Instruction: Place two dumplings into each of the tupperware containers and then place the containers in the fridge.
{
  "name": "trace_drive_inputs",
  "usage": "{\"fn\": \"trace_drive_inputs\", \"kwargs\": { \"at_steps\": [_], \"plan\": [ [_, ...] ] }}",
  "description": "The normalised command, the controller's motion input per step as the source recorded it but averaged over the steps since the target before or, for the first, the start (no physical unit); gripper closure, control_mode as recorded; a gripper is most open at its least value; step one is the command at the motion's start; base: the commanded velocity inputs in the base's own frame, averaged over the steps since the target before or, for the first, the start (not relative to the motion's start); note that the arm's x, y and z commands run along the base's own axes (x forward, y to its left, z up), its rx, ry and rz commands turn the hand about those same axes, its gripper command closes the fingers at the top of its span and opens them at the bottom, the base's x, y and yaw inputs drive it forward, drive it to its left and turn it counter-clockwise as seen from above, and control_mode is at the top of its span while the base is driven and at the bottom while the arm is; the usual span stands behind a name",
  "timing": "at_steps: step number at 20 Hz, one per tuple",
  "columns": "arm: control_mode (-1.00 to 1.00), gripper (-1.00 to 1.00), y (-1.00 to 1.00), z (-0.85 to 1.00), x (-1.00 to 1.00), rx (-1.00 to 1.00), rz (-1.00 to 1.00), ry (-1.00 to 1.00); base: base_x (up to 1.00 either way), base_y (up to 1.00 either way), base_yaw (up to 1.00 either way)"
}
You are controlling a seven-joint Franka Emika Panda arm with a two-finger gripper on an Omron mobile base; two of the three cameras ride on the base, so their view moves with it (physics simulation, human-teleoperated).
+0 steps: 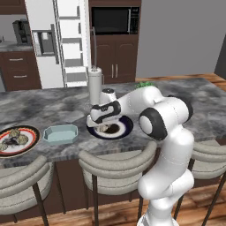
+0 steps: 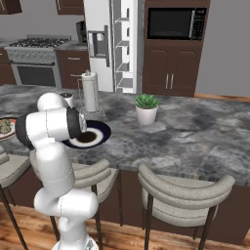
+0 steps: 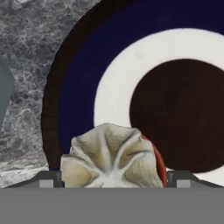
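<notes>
A pale pleated dumpling (image 3: 109,157) is held over the left part of a round dark blue plate (image 3: 74,87) with a white ring and a dark centre. My gripper (image 3: 113,179) hangs low over it, closed on the dumpling, one fingertip on each side. From the left base view the gripper (image 1: 102,126) sits over the left part of that plate (image 1: 126,126). The small pale teal tupperware container (image 1: 60,133) stands empty just left of the plate. Further left, a striped plate (image 1: 31,132) carries several dumplings (image 1: 15,137). The fridge (image 1: 57,39) stands behind the counter with its door open on white shelves.
A paper towel holder (image 1: 94,84) stands right behind the blue plate. A potted plant (image 2: 146,108) sits to its right on the marble counter (image 2: 195,136). Padded stools (image 1: 117,161) line the counter's near edge. A microwave (image 2: 176,23) is set in the dark cabinets.
</notes>
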Motion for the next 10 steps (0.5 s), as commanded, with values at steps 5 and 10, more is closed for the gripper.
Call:
{"fn": "trace_drive_inputs", "kwargs": {
  "at_steps": [5,10],
  "plan": [
    [-1.00,1.00,0.61,0.41,-0.20,0.00,0.00,0.00,0.00,0.00,0.00],
    [-1.00,1.00,0.68,0.23,0.00,0.00,0.00,0.00,0.00,0.00,0.00]
  ]
}}
